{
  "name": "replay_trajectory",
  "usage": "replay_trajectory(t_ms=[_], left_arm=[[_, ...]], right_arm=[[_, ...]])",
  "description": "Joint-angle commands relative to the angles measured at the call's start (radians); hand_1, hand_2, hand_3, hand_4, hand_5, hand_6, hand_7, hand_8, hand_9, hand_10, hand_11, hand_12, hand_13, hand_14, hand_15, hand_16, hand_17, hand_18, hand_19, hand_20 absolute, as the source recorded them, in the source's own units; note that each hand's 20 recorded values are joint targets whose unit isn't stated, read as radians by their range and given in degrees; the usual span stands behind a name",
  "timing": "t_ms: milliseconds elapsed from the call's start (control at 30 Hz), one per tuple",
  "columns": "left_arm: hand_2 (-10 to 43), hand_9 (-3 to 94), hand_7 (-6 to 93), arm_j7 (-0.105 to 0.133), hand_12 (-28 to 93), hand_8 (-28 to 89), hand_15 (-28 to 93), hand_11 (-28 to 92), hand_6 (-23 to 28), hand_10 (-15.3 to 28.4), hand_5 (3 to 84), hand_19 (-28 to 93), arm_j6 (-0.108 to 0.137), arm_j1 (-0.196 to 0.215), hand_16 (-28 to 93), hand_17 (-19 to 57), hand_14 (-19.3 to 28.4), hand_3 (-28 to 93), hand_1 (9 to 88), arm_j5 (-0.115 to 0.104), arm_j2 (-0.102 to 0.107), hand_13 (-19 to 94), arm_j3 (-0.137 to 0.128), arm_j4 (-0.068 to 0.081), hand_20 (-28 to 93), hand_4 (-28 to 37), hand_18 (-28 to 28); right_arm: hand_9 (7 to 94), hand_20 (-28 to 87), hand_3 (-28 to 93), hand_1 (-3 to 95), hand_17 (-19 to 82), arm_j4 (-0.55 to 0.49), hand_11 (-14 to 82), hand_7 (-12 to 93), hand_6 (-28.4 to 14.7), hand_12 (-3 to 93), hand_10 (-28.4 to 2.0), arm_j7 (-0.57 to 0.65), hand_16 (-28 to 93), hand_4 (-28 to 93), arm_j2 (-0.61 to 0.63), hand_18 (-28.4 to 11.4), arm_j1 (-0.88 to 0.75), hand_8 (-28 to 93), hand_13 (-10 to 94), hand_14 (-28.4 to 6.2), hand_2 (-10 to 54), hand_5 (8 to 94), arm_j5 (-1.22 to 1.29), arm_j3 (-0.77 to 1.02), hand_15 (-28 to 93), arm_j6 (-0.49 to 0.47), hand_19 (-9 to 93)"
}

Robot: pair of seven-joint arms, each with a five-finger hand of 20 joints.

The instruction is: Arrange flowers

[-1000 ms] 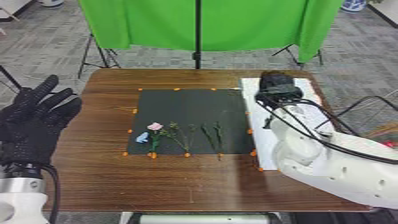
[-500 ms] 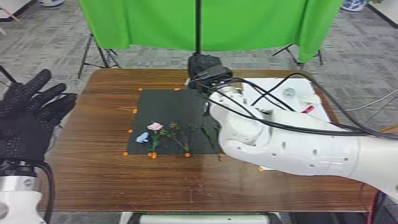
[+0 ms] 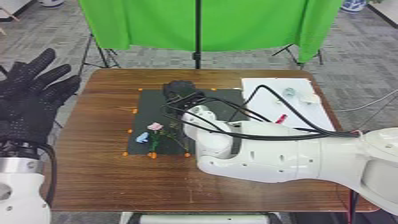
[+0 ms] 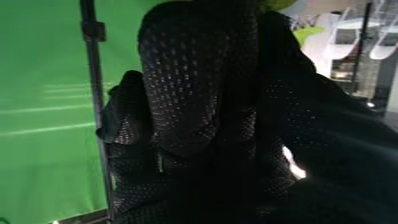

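From the white sheet (image 3: 266, 92), the right hand (image 3: 180, 90) is swinging over the dark mat (image 3: 150, 107), perhaps for a placement; whether it is grasping anything, I cannot tell.

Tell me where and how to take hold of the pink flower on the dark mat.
Pinch the pink flower by its stem, below the bloom, probably from above with thumb and fingers either side. The stem runs thin and lengthwise toward the mat's near edge, while the blue flower lies close on its left, leaving little room for a sideways approach there.
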Motion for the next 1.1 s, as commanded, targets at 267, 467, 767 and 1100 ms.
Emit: replay_trajectory(t_ms=[267,467,767,1100], left_arm=[[11.7,28.6,13.1,-0.007,10,-9,59,29,10.0,20.4,34.4,75,-0.032,-0.05,-13,-6.1,28.4,75,19.1,0.003,0.014,24,0.047,0.027,-3,-28.3,27.1],[11.7,28.6,13.2,-0.012,10,-9,60,29,10.0,20.4,34.4,75,-0.035,-0.055,-13,-6.1,28.4,75,19.2,0.004,0.012,24,0.051,0.027,-3,-28.3,27.1],[11.7,28.7,13.2,-0.007,10,-9,60,29,10.1,20.4,34.5,75,-0.03,-0.058,-13,-6.1,28.4,75,19.3,-0.001,0.017,24,0.059,0.028,-4,-28.3,27.0],[11.8,28.8,13.1,0.0,10,-9,60,29,10.3,20.4,34.8,76,-0.039,-0.068,-13,-6.0,28.4,75,19.7,-0.003,0.022,24,0.068,0.033,-5,-28.3,26.9]], right_arm=[[93.7,26,71,51.9,46,0.049,22.8,17,2.5,21.6,-7.1,0.037,22,-28,-0.042,-18.5,0.023,3,90,-3.3,-9.5,85.5,0.021,-0.049,50,-0.021,93],[93.7,26,71,51.8,46,0.038,23.3,17,2.6,21.3,-7.1,0.033,22,-28,-0.05,-18.6,0.023,3,90,-3.3,-9.5,85.6,0.006,-0.063,50,-0.014,93],[93.7,27,71,51.7,46,0.025,23.7,17,2.7,21.0,-7.0,0.028,22,-28,-0.066,-18.6,0.033,2,90,-3.3,-9.5,85.3,-0.002,-0.093,51,-0.003,93],[93.7,27,71,51.3,46,0.013,23.9,16,2.9,20.9,-7.2,0.052,22,-28,-0.083,-18.7,0.064,2,90,-3.5,-9.5,85.1,-0.036,-0.139,51,0.031,93]])
